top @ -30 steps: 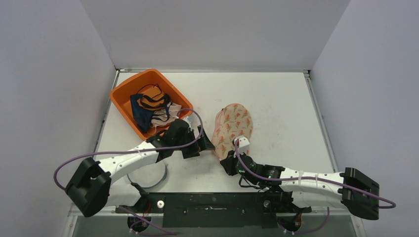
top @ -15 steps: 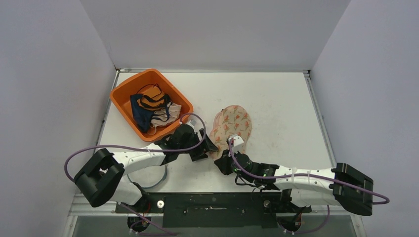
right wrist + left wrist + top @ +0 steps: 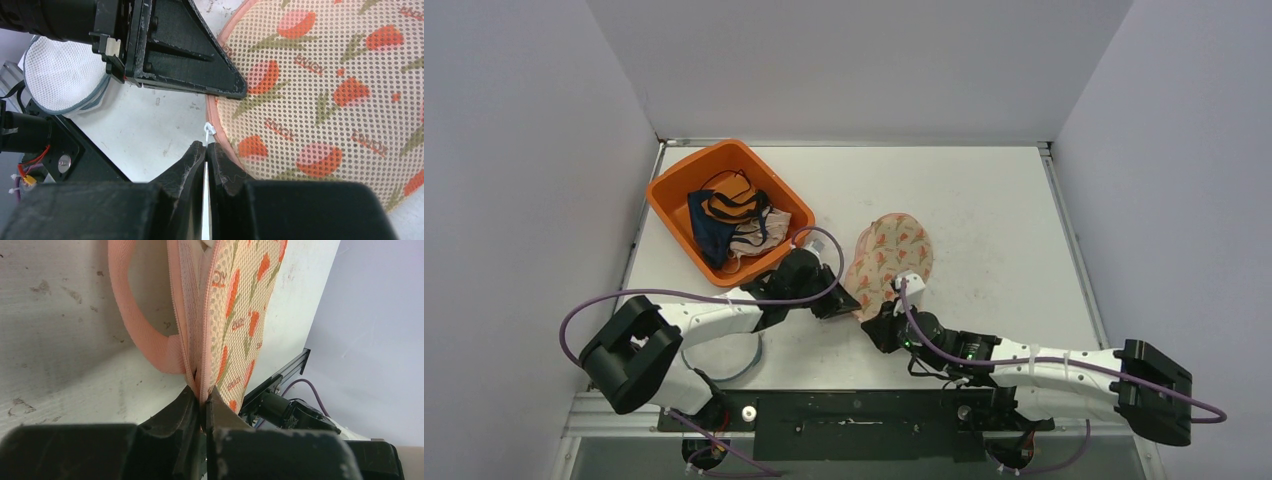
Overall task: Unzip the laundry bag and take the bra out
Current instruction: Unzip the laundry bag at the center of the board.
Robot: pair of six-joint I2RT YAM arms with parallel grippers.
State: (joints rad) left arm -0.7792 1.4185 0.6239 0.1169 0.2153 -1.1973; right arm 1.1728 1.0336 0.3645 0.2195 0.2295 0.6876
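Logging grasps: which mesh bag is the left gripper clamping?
The pink tulip-print bag, its zip edge pinched in the left gripper; the plain white bag lies apart.

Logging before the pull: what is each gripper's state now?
Left gripper: closed on zipped edge of pink floral mesh laundry bag.
Right gripper: closed on thin white cord.

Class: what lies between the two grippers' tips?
In the right wrist view: a strip of bare table and the pink rim of the laundry bag, with a white cord leading into the shut right gripper.
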